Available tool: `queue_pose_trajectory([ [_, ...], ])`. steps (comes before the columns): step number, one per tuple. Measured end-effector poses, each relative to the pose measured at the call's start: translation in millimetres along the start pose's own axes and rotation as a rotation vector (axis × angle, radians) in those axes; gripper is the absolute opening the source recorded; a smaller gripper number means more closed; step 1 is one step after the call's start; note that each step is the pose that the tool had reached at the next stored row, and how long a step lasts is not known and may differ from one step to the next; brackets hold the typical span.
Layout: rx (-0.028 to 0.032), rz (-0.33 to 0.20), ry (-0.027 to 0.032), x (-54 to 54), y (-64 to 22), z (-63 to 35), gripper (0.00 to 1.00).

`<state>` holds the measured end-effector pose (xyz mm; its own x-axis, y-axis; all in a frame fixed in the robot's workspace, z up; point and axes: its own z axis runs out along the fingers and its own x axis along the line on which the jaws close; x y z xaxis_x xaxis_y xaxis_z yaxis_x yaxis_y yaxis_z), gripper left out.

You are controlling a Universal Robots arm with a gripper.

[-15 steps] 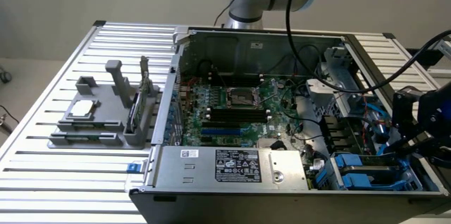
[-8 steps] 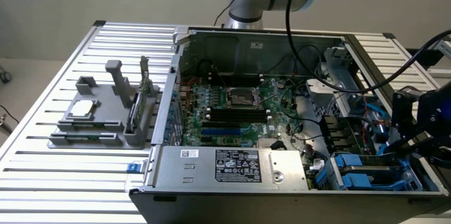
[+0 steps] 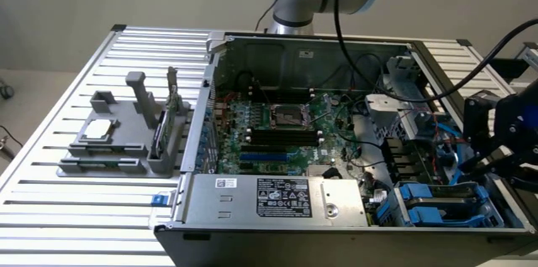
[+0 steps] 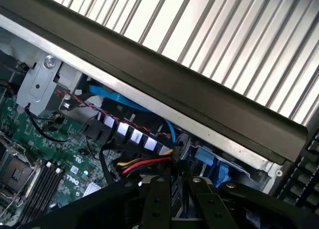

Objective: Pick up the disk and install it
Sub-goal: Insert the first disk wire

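A: Where's the disk (image 3: 444,204)?
B: Lower right of the exterior frame, inside the computer case (image 3: 336,242), gripper (image 3: 486,165) just beside it
A: Installed?
B: Seemingly lodged there, perhaps not fully seated; the jaws are nearly closed, whether on something I cannot tell

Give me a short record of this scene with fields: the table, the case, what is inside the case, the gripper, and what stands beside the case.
table: slatted metal table
case: open computer case lying on the table
inside: motherboard, silver power-supply box, blue carriers
gripper: gripper over the case's side at the exterior view's right, close above the blue carriers
beside case: grey fixture, at the exterior view's left
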<state>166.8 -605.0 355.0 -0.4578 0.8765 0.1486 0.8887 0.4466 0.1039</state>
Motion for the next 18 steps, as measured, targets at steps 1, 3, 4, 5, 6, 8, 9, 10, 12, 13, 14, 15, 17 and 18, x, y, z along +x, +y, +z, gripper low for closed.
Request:
queue_pose_trajectory([
  [1, -0.0004, 0.001, -0.0001, 1.0, -0.4, -1.7, 0.18],
  [3, -0.0015, 0.007, -0.0005, 1.6, -1.4, -1.9, 0.18],
  [4, -0.0023, 0.013, -0.0013, 1.7, -1.6, -2.0, 0.18],
  [5, -0.0032, 0.020, -0.0023, 1.9, -1.8, -2.2, 0.18],
  [6, -0.0040, 0.027, -0.0028, 2.0, -2.0, -2.0, 0.18],
  [8, -0.0021, 0.040, -0.0038, 2.1, -2.5, -1.4, 0.18],
  [9, 0.0007, 0.046, -0.0040, 2.1, -2.7, -0.9, 0.18],
  [10, 0.0047, 0.053, -0.0033, 2.2, -2.9, -0.5, 0.18],
  [12, 0.0145, 0.068, -0.0005, 2.1, -3.2, 0.4, 0.18],
  [13, 0.0205, 0.076, 0.0015, 2.1, -3.3, 1.0, 0.18],
  [14, 0.0272, 0.083, 0.0039, 2.0, -3.4, 1.4, 0.18],
  [15, 0.0356, 0.090, 0.0075, 2.0, -3.5, 1.7, 0.18],
  [17, 0.0567, 0.104, 0.0165, 2.0, -3.5, 2.3, 0.18],
  [18, 0.0666, 0.110, 0.0206, 2.0, -3.5, 2.5, 0.18],
])
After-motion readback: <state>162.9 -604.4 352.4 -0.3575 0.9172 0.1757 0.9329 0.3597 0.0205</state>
